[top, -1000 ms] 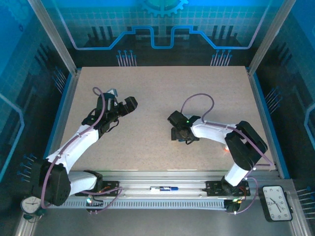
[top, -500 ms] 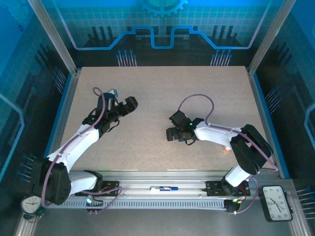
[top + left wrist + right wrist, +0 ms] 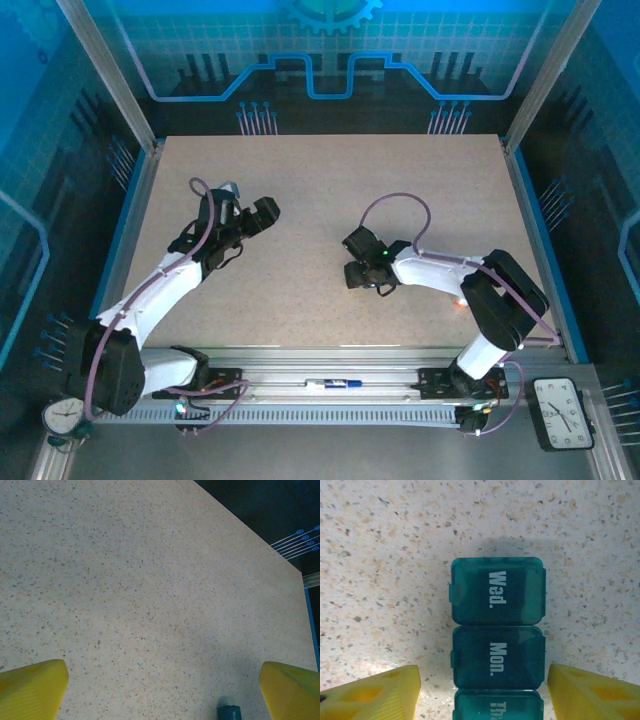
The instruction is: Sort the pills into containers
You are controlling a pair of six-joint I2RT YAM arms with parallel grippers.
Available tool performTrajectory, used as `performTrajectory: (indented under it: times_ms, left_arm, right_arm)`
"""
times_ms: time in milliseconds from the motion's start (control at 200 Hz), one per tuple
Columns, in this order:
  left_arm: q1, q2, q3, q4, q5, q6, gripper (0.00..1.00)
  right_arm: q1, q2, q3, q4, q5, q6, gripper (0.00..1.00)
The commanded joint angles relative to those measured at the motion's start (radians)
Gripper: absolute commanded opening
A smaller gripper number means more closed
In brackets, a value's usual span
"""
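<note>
The containers (image 3: 497, 640) form a teal-green pill box lying flat on the speckled table (image 3: 320, 180), with shut lids marked "Wed.", "Mon." and a third partly cut off. My right gripper (image 3: 484, 680) straddles the "Mon." compartment and is open: the left yellow finger (image 3: 380, 695) stands clear of it, the right finger (image 3: 590, 692) almost touches. From above, the right gripper (image 3: 357, 275) covers the box. My left gripper (image 3: 162, 680) is wide open over bare table, with a small teal lettered piece (image 3: 229, 713) near its right finger. The left gripper (image 3: 262, 212) sits left of centre. The pills are out of view.
Blue rails (image 3: 130, 220) border the table's sides, and a metal rail with a blue-and-white marker (image 3: 335, 383) runs along the near edge. A clock (image 3: 565, 412) lies at the front right. Another dial (image 3: 62, 416) sits at the front left.
The right gripper shifted a little to the left and then back slightly while staying low over the table. The left arm has not moved.
</note>
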State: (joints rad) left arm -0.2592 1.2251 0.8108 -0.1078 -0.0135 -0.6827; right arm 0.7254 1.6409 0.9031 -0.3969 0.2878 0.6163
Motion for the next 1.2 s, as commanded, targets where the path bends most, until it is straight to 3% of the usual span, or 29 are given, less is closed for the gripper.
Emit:
performTrajectory:
  times_ms: [0,460,690,871,991,1196]
  left_arm:
    - [-0.008,0.007,0.026,-0.009,-0.005,-0.016,0.99]
    - [-0.008,0.017,0.028,-0.009,-0.009,-0.026,0.99]
    - [-0.009,0.012,0.029,-0.021,-0.028,-0.031,0.99]
    - [-0.018,-0.012,0.031,-0.027,-0.033,-0.039,0.99]
    - [-0.029,-0.037,0.039,0.001,0.052,-0.013,0.99]
    - [-0.048,-0.052,0.073,0.094,0.234,-0.043,0.99]
  right_arm:
    - [-0.004,0.027,0.000,-0.023,0.025,0.006,0.67]
    - [-0.005,0.057,-0.006,-0.009,0.025,0.004,0.55]
    - [-0.006,0.048,-0.009,0.005,0.003,-0.018,0.35]
    - [-0.009,-0.014,-0.010,0.023,-0.019,-0.040,0.33]
    - [-0.022,-0.090,-0.018,0.084,-0.093,-0.065,0.33]
    - [-0.102,-0.225,-0.100,0.315,-0.371,-0.057,0.33]
